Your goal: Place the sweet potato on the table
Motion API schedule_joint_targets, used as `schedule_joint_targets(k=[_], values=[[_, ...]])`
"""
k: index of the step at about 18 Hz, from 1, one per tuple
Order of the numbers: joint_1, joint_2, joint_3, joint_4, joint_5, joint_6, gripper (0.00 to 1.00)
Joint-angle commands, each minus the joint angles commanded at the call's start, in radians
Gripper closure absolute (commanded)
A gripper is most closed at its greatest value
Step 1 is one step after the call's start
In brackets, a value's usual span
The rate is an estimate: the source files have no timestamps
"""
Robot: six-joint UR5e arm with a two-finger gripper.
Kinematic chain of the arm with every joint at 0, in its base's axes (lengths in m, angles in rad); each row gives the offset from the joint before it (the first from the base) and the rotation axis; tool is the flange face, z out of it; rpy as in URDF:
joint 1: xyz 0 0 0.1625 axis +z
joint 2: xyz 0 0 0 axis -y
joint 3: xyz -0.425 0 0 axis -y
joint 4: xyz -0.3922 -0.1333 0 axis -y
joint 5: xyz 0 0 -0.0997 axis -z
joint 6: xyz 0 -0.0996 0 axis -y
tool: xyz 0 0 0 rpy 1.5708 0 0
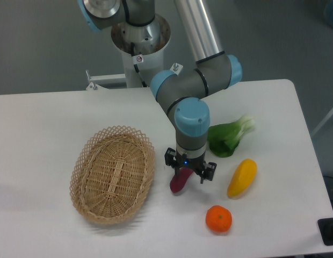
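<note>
A: Risk check?

B: Main one: potato (179,181) rolls once the claw (189,175) lifts. It's slender, curved, lying tilted on the table (43,123). A finger dragging it on retreat could nudge it toward the basket (114,173), which sits to the claw's right. A straight vertical lift should avoid that.

A: Claw state?

B: Fingers look spread, not pinching anything. Potato looks released.

A: Where's the potato vs the claw?

B: Just below and slightly right of the fingertips, upper end between or right beside them. Can't tell if it touches a finger. Lower end points away toward the front-right.

A: Anything else close?

B: Orange (218,219) is ahead and left of the claw, mango (242,177) to its left, greens (229,136) behind-left. All 3 are apart from the potato.
</note>
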Motion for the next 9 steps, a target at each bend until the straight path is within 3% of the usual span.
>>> schedule_joint_targets(k=[5,7,9], values=[[0.052,0.020,0.127,0.000,0.002,0.017,0.00],[0.095,0.037,0.170,-0.028,0.000,0.072,0.00],[0.127,0.054,0.204,-0.090,0.000,0.180,0.00]])
